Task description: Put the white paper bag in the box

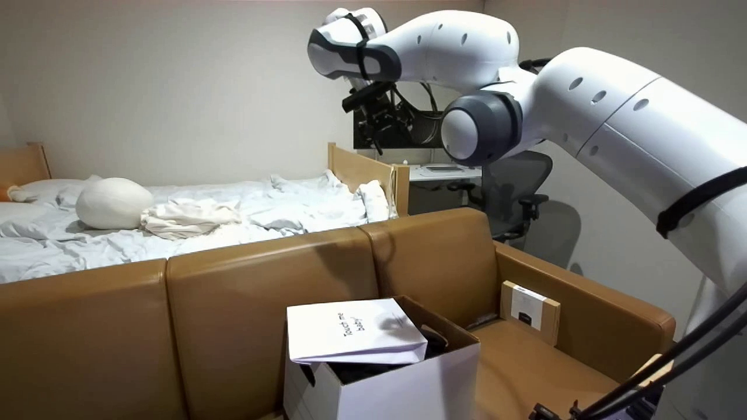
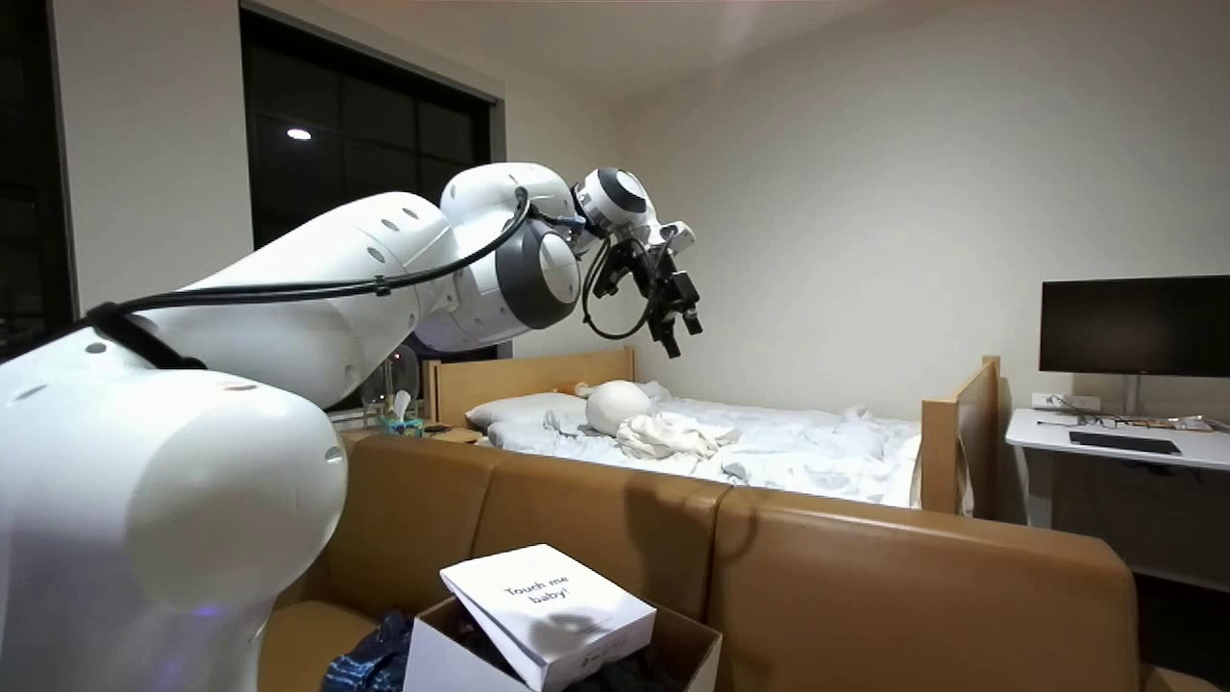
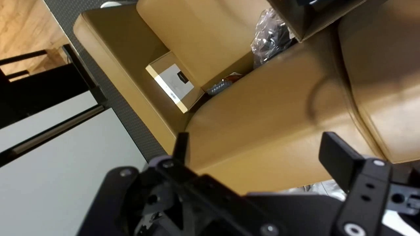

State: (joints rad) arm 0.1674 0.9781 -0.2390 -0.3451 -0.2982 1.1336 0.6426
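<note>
Has the bag [image 1: 355, 332] lying tilted across the open top of the box [image 1: 408, 385], beside the sofa [image 1: 268, 274] back. Farther off, holds the claw [image 3: 257, 147] spread wide, well above both. Beyond, has the bed [image 1: 363, 172].

Cut off at bottom in both exterior views: box [image 1: 408, 388]. Partly hidden by white paper bag [image 1: 357, 331]: dark contents [image 2: 627, 675].

Exterior views face the bed [image 1: 280, 216]; wrist view overlooks the sofa [image 3: 262, 127].
</note>
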